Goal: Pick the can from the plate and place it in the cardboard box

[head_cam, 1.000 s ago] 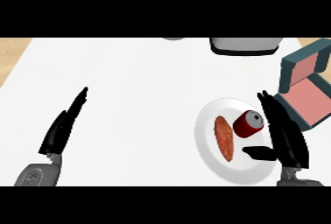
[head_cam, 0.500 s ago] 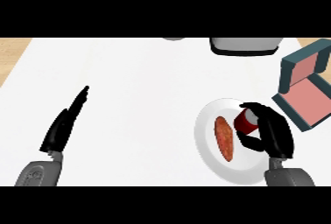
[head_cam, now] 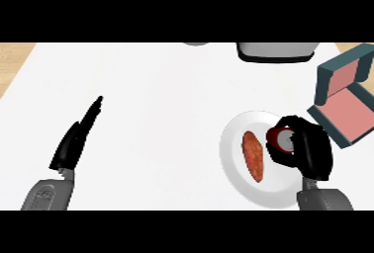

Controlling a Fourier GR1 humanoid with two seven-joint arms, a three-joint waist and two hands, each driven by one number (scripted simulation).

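Note:
A red can [head_cam: 279, 138] stands upright on the white plate [head_cam: 241, 170] at the lower right. My right hand [head_cam: 310, 148] is curled round the can from the right, hiding most of it. An orange-red sausage [head_cam: 253, 155] lies on the plate just left of the can. The cardboard box [head_cam: 349, 99], teal outside and pink inside, stands open at the right edge, a little up and right of the plate. My left hand [head_cam: 76, 138] rests open at the lower left, fingers straight, far from the plate.
A grey appliance [head_cam: 276, 51] stands at the counter's back edge, above the plate. A small grey object [head_cam: 194, 44] peeks in at the top middle. Wooden floor [head_cam: 15, 59] shows past the counter's left edge.
My right hand went from open beside the can to curled round it. The can now sits slightly further right on the plate. The left hand has drifted slightly right.

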